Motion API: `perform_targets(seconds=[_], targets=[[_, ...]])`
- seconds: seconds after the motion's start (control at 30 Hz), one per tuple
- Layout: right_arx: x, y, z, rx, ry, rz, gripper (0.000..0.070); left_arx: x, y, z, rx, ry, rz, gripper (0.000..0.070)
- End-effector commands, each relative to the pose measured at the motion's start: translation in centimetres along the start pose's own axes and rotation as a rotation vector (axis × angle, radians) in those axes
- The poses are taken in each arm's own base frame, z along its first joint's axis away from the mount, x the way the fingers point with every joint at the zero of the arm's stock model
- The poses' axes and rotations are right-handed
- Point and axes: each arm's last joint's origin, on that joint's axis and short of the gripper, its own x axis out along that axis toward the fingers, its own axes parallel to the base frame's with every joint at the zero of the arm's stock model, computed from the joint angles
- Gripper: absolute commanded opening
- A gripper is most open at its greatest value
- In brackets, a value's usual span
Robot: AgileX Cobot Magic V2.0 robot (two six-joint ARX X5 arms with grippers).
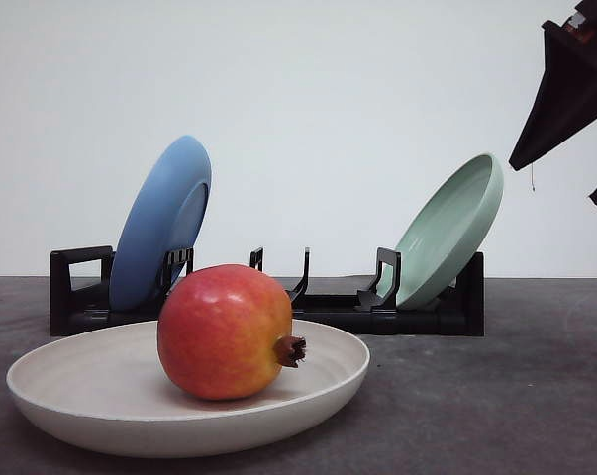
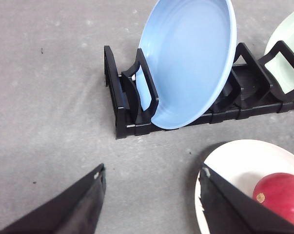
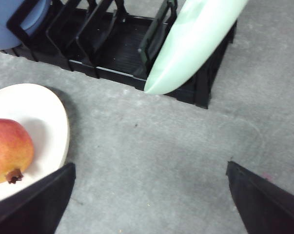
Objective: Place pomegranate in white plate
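The pomegranate [image 1: 224, 332], red fading to yellow-orange, lies on its side in the white plate [image 1: 90, 381] at the front left of the table, its brown crown pointing right. My left gripper [image 2: 152, 170] hangs open above bare table, beside the plate [image 2: 244, 161] and the pomegranate [image 2: 283, 195], with nothing between its fingers. My right gripper [image 3: 150, 165] is open too, over bare table, off to the side of the plate [image 3: 39, 107] and the fruit [image 3: 8, 148]. The right arm [image 1: 575, 79] is raised high at the upper right.
Behind the plate stands a black dish rack [image 1: 328, 312]. A blue plate [image 1: 164, 223] leans in its left end and a pale green plate [image 1: 451, 233] in its right end. Grey table surface stretches to the right of the white plate.
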Motion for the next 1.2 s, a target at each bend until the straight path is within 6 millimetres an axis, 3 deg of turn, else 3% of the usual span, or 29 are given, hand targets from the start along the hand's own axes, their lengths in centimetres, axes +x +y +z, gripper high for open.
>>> perform_targets(seconds=[0.0,0.03,0.07,0.1,0.83,0.97,1.17], targets=[[0.1,0.1,0.2,-0.004,-0.003,0.005,0.042,0.0,0.0,0.3,-0.014,-0.011,0.001,0.0217],[0.1,0.1,0.2,0.0,-0.003,0.003,0.0184,0.0,0.0,0.3,-0.016,-0.01,0.0,0.0069],[0.1,0.1,0.2,0.002,-0.004,0.0,0.0061,0.0,0.0,0.3,-0.018,-0.011,0.0,0.0],[0.1,0.0,0.2,0.002,-0.006,-0.004,0.0036,0.0,0.0,0.3,-0.02,-0.015,0.0,0.0],[0.1,0.1,0.4,-0.005,-0.023,0.0,0.002,-0.5,0.0,0.2,-0.014,-0.048,0.001,0.0],[0.1,0.1,0.4,-0.005,-0.023,0.0,0.002,-0.7,0.4,-1.3,0.013,-0.127,0.022,0.0],[0.1,0.1,0.6,-0.013,-0.042,0.001,0.002,0.1,1.6,-5.7,0.006,-0.28,0.081,0.0]])
